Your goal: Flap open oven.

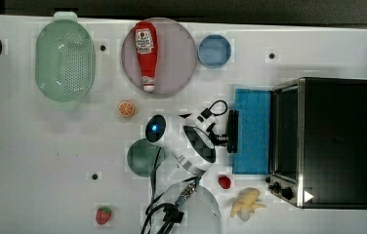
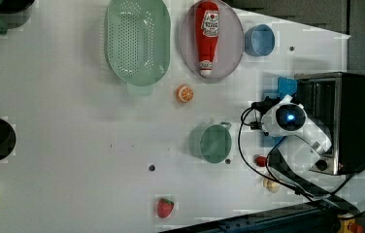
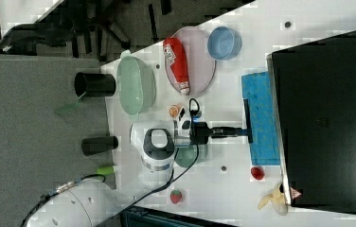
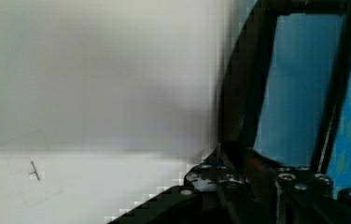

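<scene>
The hand (image 1: pixel 226 139) is clenching the dark bar handle (image 1: pixel 232 131) of the oven door (image 1: pixel 252 131), its fingers closed around the bar in the top view and the right view. The blue-tinted door is lying flapped down and flat, stretching out from the silver front of the oven (image 1: pixel 337 141). The oven itself is sitting at the top view's right edge of the white table (image 1: pixel 40 146), its small black knobs (image 1: pixel 280 187) facing the arm. A small red item (image 1: pixel 224 182) and a pale yellow toy (image 1: pixel 246 202) are resting near the door's corner. Further off, a ketchup bottle (image 1: pixel 145 53) is lying on a plate (image 1: pixel 176 56), between a green colander (image 1: pixel 65 61) and a blue bowl (image 1: pixel 214 50).
</scene>
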You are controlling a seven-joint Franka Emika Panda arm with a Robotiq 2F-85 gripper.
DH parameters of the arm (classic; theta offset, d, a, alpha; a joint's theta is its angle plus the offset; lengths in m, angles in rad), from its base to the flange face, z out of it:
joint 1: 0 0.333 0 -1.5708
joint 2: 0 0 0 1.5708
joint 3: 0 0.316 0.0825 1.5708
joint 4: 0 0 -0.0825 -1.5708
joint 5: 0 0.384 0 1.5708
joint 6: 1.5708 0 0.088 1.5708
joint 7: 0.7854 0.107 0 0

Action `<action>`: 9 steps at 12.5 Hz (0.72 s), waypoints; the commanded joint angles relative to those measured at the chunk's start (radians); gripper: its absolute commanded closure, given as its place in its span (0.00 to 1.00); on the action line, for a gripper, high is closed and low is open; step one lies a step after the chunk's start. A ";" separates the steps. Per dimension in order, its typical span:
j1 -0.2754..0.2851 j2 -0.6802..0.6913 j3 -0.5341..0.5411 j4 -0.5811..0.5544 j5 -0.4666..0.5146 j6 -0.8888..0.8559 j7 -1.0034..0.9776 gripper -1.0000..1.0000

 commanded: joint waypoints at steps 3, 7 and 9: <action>-0.009 -0.183 -0.005 0.086 0.310 0.009 0.123 0.82; -0.014 -0.407 -0.020 0.147 0.725 -0.092 0.123 0.82; -0.014 -0.507 -0.024 0.200 0.849 -0.252 0.123 0.82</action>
